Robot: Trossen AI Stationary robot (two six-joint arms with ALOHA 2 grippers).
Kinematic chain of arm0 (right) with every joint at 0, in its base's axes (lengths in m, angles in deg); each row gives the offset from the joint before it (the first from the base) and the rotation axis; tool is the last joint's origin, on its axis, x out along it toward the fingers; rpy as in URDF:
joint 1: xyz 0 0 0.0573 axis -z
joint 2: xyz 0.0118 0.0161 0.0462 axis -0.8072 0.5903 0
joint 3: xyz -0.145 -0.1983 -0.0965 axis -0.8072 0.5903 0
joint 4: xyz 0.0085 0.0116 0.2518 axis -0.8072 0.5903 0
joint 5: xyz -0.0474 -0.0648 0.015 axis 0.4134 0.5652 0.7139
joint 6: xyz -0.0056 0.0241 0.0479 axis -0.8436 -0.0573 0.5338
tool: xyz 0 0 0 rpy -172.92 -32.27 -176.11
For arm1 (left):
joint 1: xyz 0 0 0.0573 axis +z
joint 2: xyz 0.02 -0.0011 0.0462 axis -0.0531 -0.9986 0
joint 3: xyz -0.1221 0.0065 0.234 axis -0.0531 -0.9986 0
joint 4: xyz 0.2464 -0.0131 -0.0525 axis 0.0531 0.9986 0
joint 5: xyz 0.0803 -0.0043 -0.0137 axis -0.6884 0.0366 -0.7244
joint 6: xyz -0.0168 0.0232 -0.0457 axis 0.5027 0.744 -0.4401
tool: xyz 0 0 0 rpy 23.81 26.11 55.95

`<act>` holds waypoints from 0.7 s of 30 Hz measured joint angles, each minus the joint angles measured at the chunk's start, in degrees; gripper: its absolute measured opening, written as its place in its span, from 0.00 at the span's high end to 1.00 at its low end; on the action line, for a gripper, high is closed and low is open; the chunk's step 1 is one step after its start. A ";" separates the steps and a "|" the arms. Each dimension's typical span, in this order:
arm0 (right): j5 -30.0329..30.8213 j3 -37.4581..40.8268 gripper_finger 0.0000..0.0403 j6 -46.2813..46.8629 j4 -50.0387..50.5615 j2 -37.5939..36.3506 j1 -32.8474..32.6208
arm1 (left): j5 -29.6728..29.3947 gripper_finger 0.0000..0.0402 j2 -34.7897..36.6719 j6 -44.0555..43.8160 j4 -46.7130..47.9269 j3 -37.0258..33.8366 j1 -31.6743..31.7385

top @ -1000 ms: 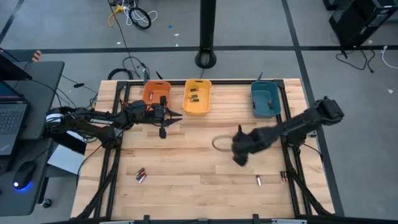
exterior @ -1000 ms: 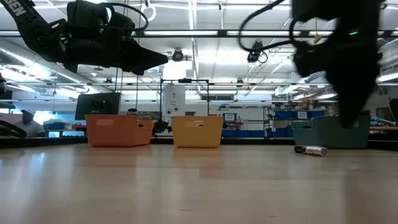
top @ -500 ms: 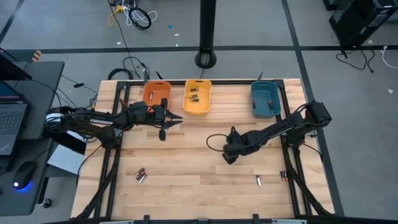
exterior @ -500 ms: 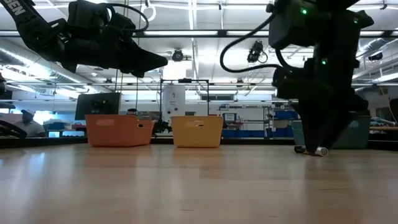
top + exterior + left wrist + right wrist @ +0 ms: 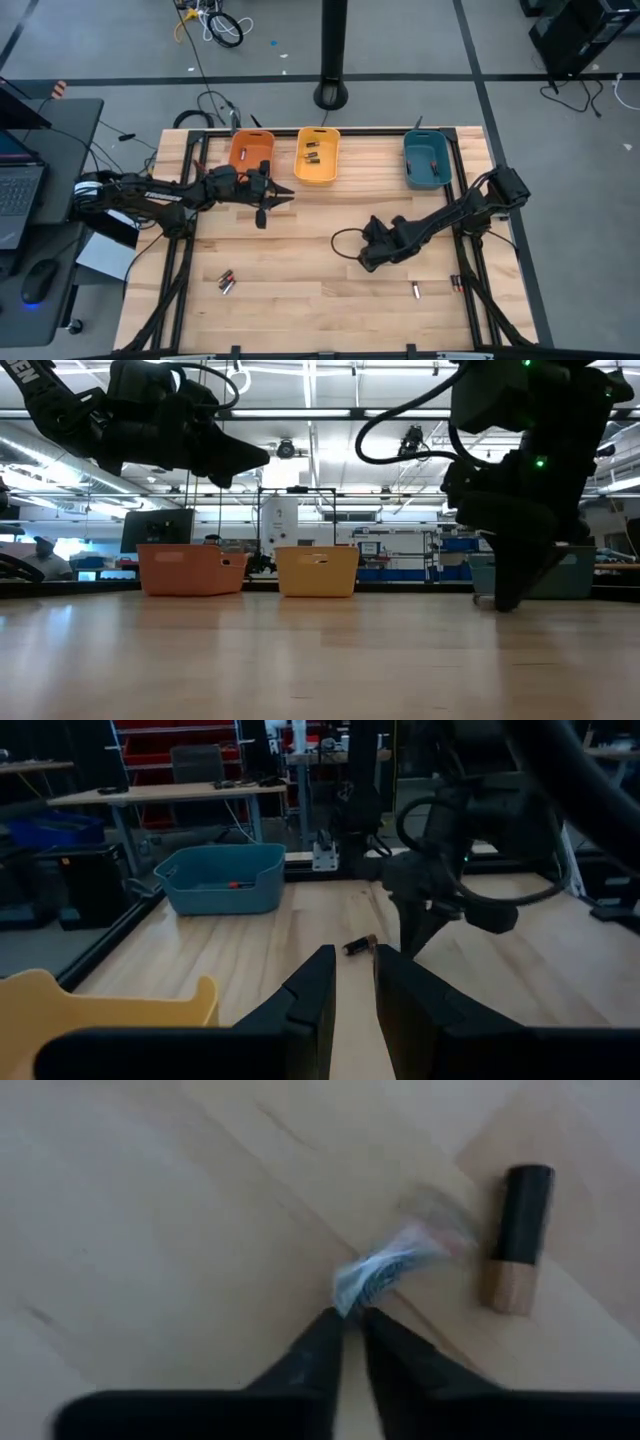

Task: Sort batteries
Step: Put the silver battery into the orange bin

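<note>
Right pincer (image 5: 350, 1318) nips silvery battery (image 5: 385, 1270) beside dark battery (image 5: 515, 1235)

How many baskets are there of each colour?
Orange bin: 1
Yellow bin: 1
Teal bin: 1
Total: 3
</note>
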State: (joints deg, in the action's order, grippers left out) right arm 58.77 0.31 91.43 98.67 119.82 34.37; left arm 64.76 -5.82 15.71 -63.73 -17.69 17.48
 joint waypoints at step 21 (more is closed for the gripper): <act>2.60 -8.13 0.72 -22.82 15.98 -0.20 5.27 | 0.79 0.81 0.00 -6.54 -0.22 0.00 0.00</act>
State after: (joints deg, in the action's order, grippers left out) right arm 61.36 -7.82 68.61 114.66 119.62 39.63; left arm 65.55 -5.82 9.17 -63.95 -17.69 17.48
